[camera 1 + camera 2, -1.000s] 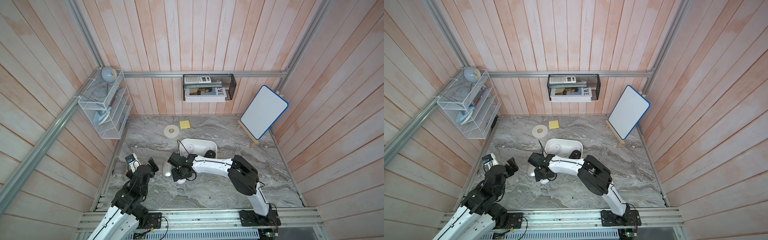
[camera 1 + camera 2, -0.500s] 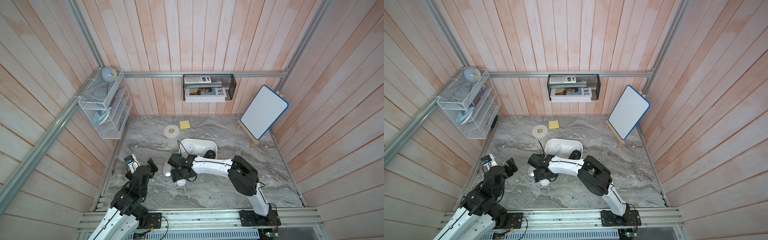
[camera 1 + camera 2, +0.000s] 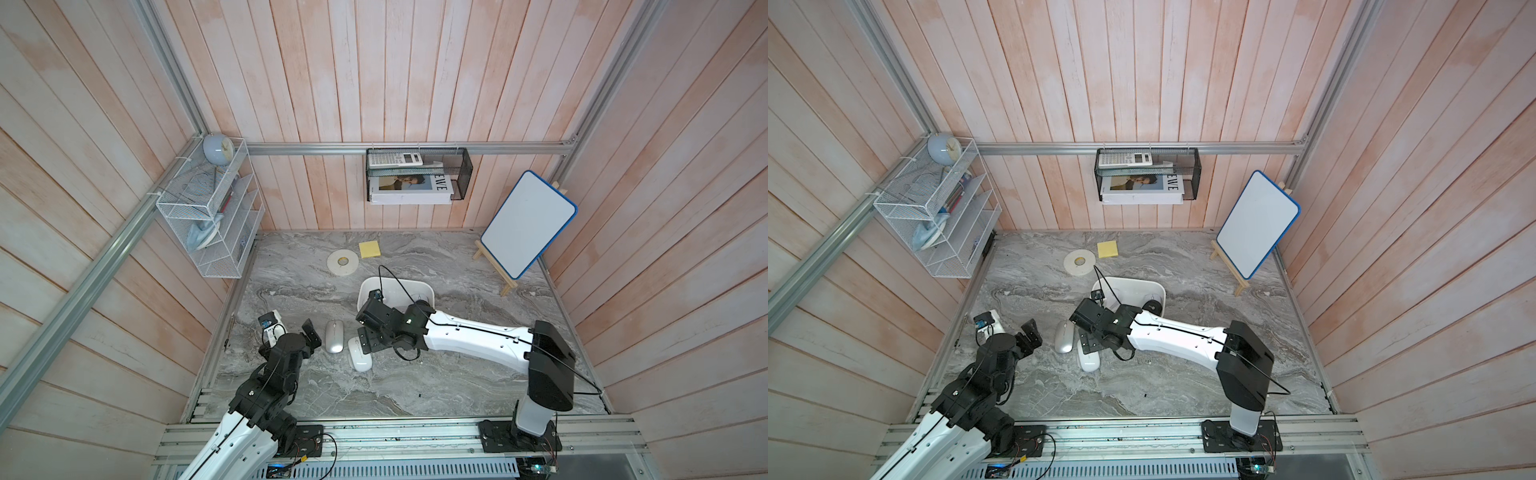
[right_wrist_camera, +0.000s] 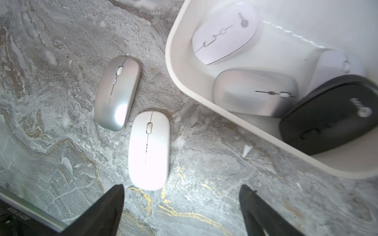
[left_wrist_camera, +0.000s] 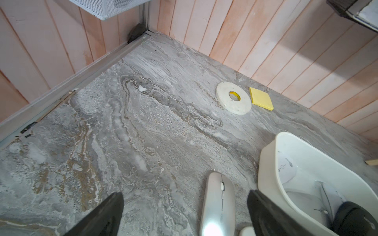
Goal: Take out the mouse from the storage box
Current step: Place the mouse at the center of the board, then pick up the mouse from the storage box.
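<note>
Hovering with right gripper (image 4: 182,189) spread wide, empty, just beside glossy white oval plastic mouse (image 4: 149,150); left gripper (image 5: 185,197) also wide open and empty. Staying well above neighbouring flat silver mouse (image 4: 117,93) when withdrawing.

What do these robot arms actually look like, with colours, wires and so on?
The two look alike. The left arm and right arm have smooth white shells between chunky black joints, with thin black cables running along the outside. Each ends in a black two-finger claw, the left gripper and right gripper, whose fingers taper like wedges.
</note>
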Robot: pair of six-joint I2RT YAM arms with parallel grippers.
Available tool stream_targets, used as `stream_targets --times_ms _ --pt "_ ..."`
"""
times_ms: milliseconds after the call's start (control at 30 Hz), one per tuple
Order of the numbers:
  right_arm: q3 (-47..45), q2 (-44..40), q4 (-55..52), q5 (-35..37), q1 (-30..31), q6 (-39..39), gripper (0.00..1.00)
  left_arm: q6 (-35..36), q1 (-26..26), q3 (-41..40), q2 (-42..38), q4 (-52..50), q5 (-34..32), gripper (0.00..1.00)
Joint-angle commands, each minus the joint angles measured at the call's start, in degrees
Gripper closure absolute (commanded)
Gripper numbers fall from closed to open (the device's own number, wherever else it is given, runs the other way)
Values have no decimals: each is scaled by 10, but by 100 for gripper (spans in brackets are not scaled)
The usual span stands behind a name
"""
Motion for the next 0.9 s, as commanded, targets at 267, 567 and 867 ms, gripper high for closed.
stream_targets --times_ms 267,567,867 --pt "-206 -193 87 230 -9 -40 7 43 -42 206 290 -13 212 0" --pt "-318 -333 94 285 -50 -38 7 106 -165 410 539 -76 224 0" --pt "-426 -501 101 299 -83 -34 7 156 -191 566 729 -114 290 0"
